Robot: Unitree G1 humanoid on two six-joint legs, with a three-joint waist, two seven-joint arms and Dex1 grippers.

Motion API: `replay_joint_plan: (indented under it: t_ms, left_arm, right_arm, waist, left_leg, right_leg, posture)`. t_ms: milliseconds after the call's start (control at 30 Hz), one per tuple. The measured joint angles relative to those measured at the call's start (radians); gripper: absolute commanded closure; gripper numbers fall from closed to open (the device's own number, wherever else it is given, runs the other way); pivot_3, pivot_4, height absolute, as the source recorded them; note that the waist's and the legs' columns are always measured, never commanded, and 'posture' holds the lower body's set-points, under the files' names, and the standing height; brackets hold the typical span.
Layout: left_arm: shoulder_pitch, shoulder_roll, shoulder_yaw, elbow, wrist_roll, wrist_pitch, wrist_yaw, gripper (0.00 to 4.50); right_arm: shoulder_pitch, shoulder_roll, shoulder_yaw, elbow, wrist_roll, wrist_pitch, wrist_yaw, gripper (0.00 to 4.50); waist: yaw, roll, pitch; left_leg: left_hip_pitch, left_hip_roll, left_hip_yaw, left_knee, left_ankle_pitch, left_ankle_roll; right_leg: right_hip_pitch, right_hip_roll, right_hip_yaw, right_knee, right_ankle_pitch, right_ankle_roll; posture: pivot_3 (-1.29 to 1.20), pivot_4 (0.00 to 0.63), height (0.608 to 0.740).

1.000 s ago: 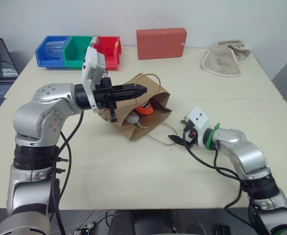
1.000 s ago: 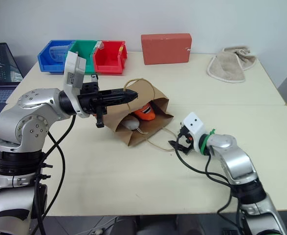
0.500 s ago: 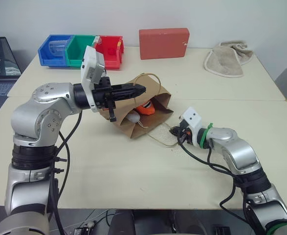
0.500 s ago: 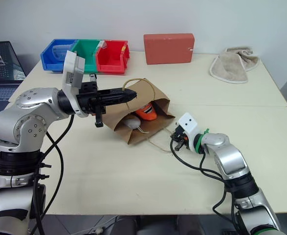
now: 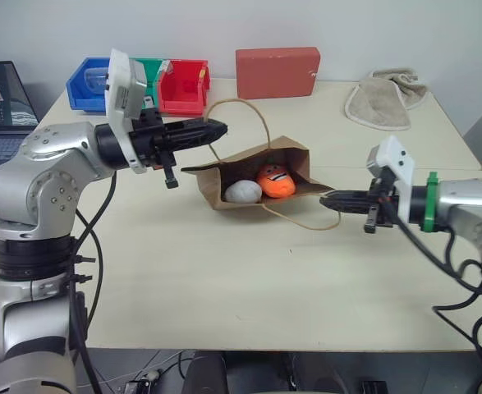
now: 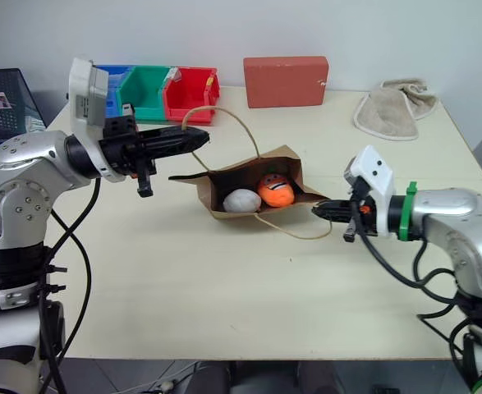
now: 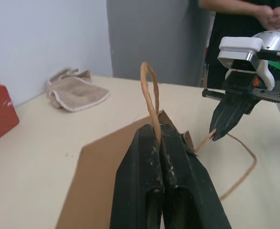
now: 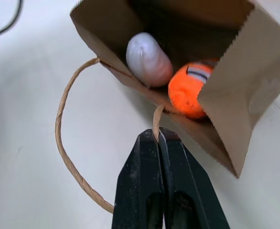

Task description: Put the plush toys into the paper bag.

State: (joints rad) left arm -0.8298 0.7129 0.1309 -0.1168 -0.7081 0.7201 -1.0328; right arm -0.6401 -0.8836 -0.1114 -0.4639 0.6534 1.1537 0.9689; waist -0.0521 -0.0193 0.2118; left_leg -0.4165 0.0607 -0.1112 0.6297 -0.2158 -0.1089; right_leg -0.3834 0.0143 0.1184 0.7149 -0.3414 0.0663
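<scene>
My left gripper [image 5: 219, 128] is clamped shut on one twisted-paper handle [image 5: 242, 105] of the brown paper bag [image 5: 294, 160], holding that loop up above the cream table [image 5: 224, 271]. My right gripper [image 5: 326, 199] is pinched shut on the other handle [image 5: 294, 220], which trails in a loop over the tabletop. The bag lies between my two arms, its mouth gaping toward me. Inside it sit both plush toys, the white egg [image 5: 243, 191] and the orange one with a grinning face [image 5: 276, 181], side by side. A red block [image 5: 277, 72], coloured bins [image 5: 175, 82] and a beige cloth [image 5: 378, 103] line the table's far edge.
</scene>
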Motion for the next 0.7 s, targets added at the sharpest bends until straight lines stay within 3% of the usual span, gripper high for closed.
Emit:
replay_joint_plan:
  t_ms: [333, 633, 700]
  left_arm:
    - [-0.120, -0.075, -0.053, 0.135, 0.056, -0.040, 0.019, 4.50]
    - [-0.109, -0.129, -0.086, 0.208, 0.140, -0.120, 0.024, 4.50]
    - [-0.092, -0.124, -0.086, 0.208, 0.139, -0.112, 0.021, 4.30]
  right_arm:
    - [-0.191, -0.087, 0.008, 0.218, 0.086, 0.063, 0.075, 4.46]
    - [-0.284, -0.002, 0.105, 0.351, 0.038, 0.042, 0.024, 4.46]
    - [-0.291, 0.023, 0.105, 0.365, 0.032, 0.041, -0.004, 4.08]
  waist:
    - [-0.005, 0.000, 0.000]
    - [-0.006, 0.000, 0.000]
    - [-0.006, 0.000, 0.000]
  left_leg:
    - [0.000, 0.000, 0.001, -0.002, 0.000, 0.000]
    - [-0.001, 0.000, 0.001, -0.002, 0.000, 0.000]
    - [-0.001, 0.000, 0.001, -0.002, 0.000, 0.000]
  right_leg:
    - [-0.001, 0.000, 0.000, -0.001, 0.000, 0.000]
    - [-0.002, 0.000, 0.000, -0.001, 0.000, 0.000]
    - [-0.002, 0.000, 0.001, -0.001, 0.000, 0.000]
  posture:
    - [0.00, 0.150, 0.740]
    - [0.00, 0.150, 0.740]
    - [0.00, 0.150, 0.740]
